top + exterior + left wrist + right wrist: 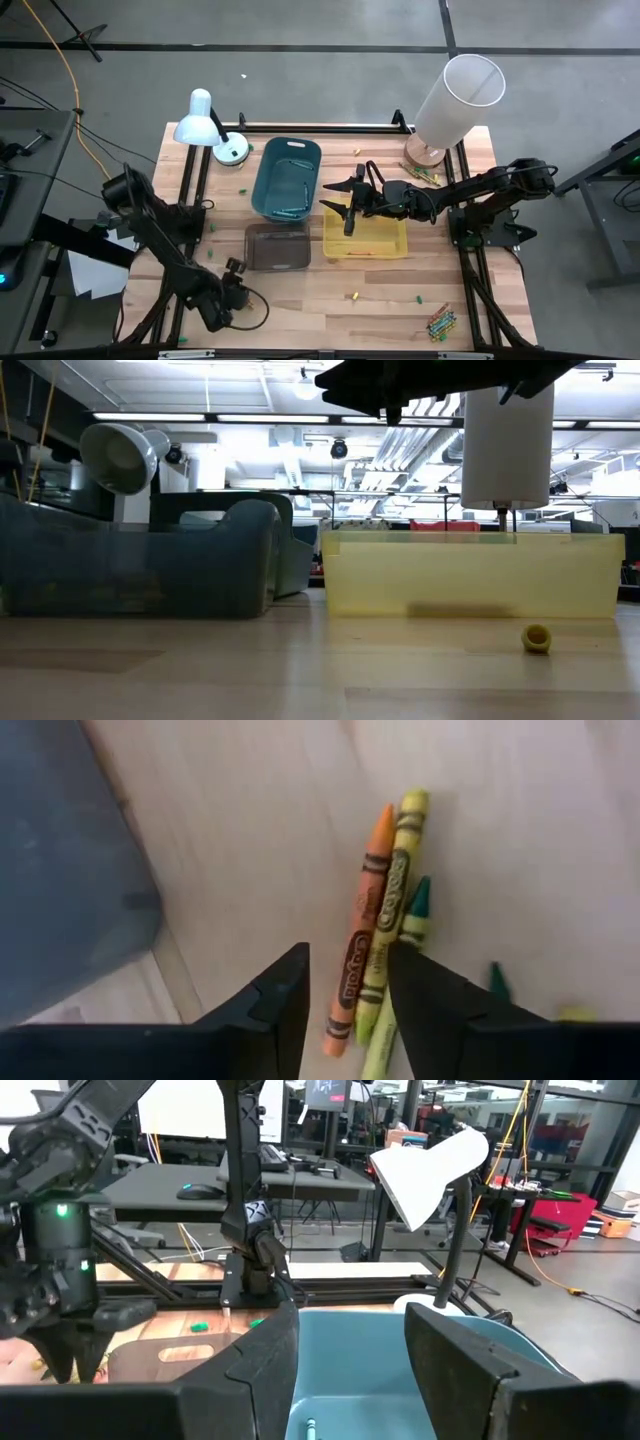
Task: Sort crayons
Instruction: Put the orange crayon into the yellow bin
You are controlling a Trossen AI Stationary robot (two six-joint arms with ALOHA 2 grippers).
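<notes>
Orange crayon (358,952) lies flat on the wooden table (250,850) in the left wrist view, directly ahead of the left hand (347,995), its lower end sitting in the gap between the two spread fingers. Long axis runs roughly 12-to-6 with a slight lean toward 1, close to in line with the finger gap. A yellow crayon (392,910) lies touching it on the 3 o'clock side, parallel, and a green crayon (414,910) sits just beyond that, partly under the right-side finger. So any closing would likely catch orange and yellow together; judged as needing a small shift toward 9 to isolate one.

High view: left hand (233,290) is low at the table's 7 o'clock area, near the front edge. Right hand (350,200) hovers with fingers spread between the blue bin (262,185) and the yellow bin (400,245), holding nothing visible. A crayon pile (441,322) lies at the table's 5 o'clock corner, another small cluster (422,175) at 1 o'clock by the white lamp (455,95).

Left arm is clearly the nearer one for the three crayons seen in its own wrist view; right arm is well apart from them.
</notes>
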